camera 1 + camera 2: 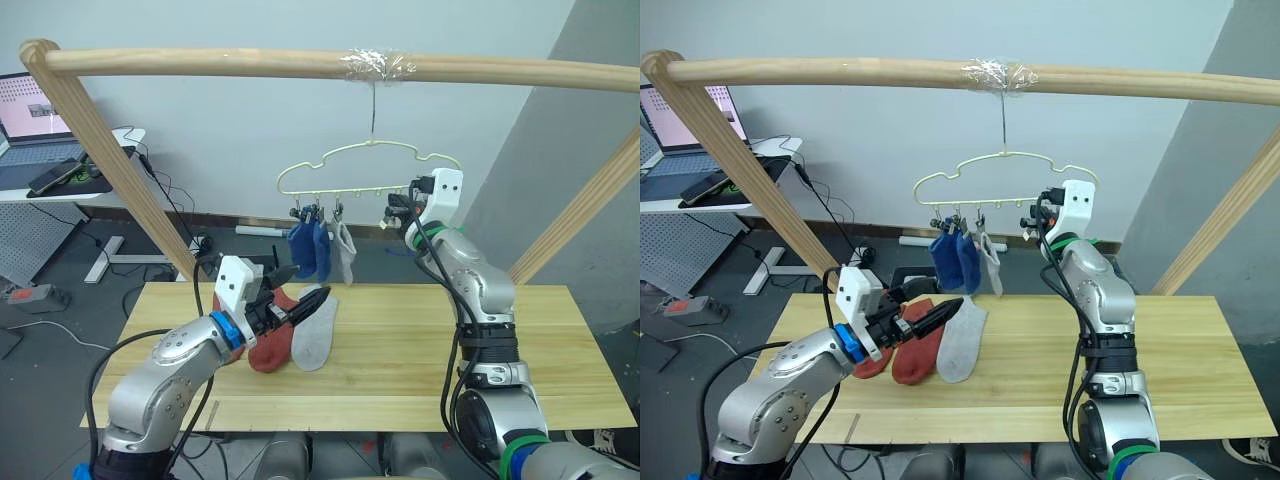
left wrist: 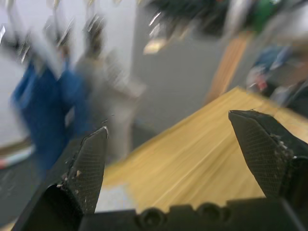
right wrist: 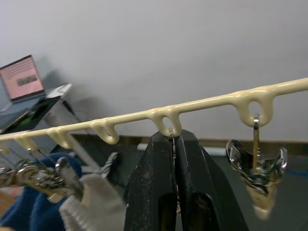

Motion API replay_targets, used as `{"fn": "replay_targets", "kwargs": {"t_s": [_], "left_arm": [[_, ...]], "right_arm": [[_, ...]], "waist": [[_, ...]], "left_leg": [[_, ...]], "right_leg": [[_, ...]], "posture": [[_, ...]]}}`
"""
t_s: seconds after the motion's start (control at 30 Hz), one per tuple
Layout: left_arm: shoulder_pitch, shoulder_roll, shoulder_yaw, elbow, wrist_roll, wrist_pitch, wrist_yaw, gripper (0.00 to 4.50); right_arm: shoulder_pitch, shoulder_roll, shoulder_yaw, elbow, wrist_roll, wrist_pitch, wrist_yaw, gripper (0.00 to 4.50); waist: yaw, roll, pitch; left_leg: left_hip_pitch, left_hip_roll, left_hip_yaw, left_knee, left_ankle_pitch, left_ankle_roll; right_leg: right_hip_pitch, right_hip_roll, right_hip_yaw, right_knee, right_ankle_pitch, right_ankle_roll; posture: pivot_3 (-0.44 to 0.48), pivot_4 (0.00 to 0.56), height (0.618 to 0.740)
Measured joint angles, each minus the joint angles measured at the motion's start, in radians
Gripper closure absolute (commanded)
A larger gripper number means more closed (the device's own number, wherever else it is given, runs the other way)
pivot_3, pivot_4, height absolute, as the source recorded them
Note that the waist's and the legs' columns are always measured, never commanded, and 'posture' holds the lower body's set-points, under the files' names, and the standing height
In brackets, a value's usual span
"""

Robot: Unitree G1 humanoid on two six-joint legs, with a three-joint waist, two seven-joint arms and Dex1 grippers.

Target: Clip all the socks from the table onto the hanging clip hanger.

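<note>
The clip hanger [image 1: 368, 167] hangs by its hook from a wooden pole [image 1: 300, 64], its long axis running across the view. Three socks are clipped at its left end — two blue socks [image 1: 309, 249] side by side and a light grey sock [image 1: 343, 251] just beside them — all dangling straight down. On the surface [image 1: 400, 350] below lie three more: two rust-red socks [image 1: 902, 352] and a grey sock [image 1: 315, 333], touching one another, long axes running away from the robot with a slight lean to the right. The left gripper [image 2: 175, 159] hovers over these, its jaws spread wide and empty. The right gripper [image 3: 174, 144] is raised at the hanger's bottom bar — its jaws pressed together on a metal clip beneath one of the loops.
</note>
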Motion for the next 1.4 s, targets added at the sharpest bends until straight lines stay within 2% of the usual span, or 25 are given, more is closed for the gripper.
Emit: {"fn": "replay_targets", "kwargs": {"t_s": [0.23,0.37,0.5,0.73,0.83,1.03,1.27,1.4], "left_arm": [[-0.103,-0.093,-0.13,0.41,0.26,-0.214,-0.004,0.0],[-0.182,-0.155,-0.162,0.618,0.346,-0.301,-0.007,0.0],[-0.239,-0.188,-0.169,0.762,0.406,-0.334,-0.004,0.0],[-0.328,-0.214,-0.253,0.948,0.542,-0.375,-0.029,0.0],[-0.352,-0.213,-0.278,0.986,0.593,-0.407,-0.043,0.58],[-0.353,-0.192,-0.322,1.012,0.673,-0.495,-0.077,2.42],[-0.27,-0.19,-0.303,0.929,0.664,-0.515,-0.109,4.45],[-0.196,-0.216,-0.261,0.831,0.596,-0.483,-0.134,4.49]], "right_arm": [[-0.002,-0.03,-0.006,-0.078,0.062,0.149,-0.008,4.49],[0.002,-0.031,-0.005,-0.109,0.074,0.181,-0.026,4.49],[0.019,-0.028,-0.005,-0.15,0.076,0.203,-0.041,4.49],[0.041,-0.013,-0.005,-0.195,0.078,0.224,-0.073,4.49],[0.042,-0.01,-0.006,-0.197,0.079,0.224,-0.075,4.5],[0.042,-0.009,-0.004,-0.197,0.078,0.219,-0.074,4.5],[0.041,-0.019,-0.004,-0.191,0.078,0.21,-0.071,4.5],[0.03,-0.03,-0.011,-0.187,0.087,0.225,-0.07,4.5]], "waist": [[0.0,0.002,0.001],[-0.003,0.002,0.001],[-0.011,0.002,0.002],[-0.021,0.002,0.002],[-0.023,0.002,0.002],[-0.024,0.002,0.001],[-0.025,0.002,0.001],[-0.024,0.003,0.002]], "left_leg": [[0.0,0.0,0.0,0.0,0.0,0.0],[-0.001,0.0,0.0,-0.001,0.0,0.0],[-0.001,0.0,0.0,-0.001,0.0,0.0],[-0.001,0.0,-0.001,-0.001,0.0,0.0],[-0.001,0.0,-0.001,-0.001,0.0,0.0],[-0.001,0.0,-0.001,-0.001,0.0,0.0],[-0.001,0.0,-0.002,-0.002,0.0,0.0],[-0.003,0.0,-0.003,-0.002,0.0,0.0]], "right_leg": [[0.0,0.0,0.0,-0.001,0.0,0.0],[-0.001,0.0,0.0,-0.001,0.0,0.001],[-0.001,0.0,0.0,-0.001,0.0,0.001],[0.0,0.0,-0.001,-0.001,-0.002,0.006],[0.0,0.0,-0.001,-0.001,-0.002,0.007],[0.0,0.0,-0.001,-0.001,-0.002,0.007],[0.0,0.0,-0.001,-0.001,-0.003,0.007],[-0.001,0.0,-0.001,-0.002,-0.003,0.006]], "posture": [[-0.058,0.145,0.74],[-0.083,0.153,0.74],[-0.093,0.156,0.74],[-0.107,0.157,0.74],[-0.112,0.155,0.74],[-0.109,0.152,0.74],[-0.098,0.148,0.74],[-0.1,0.139,0.74]]}}
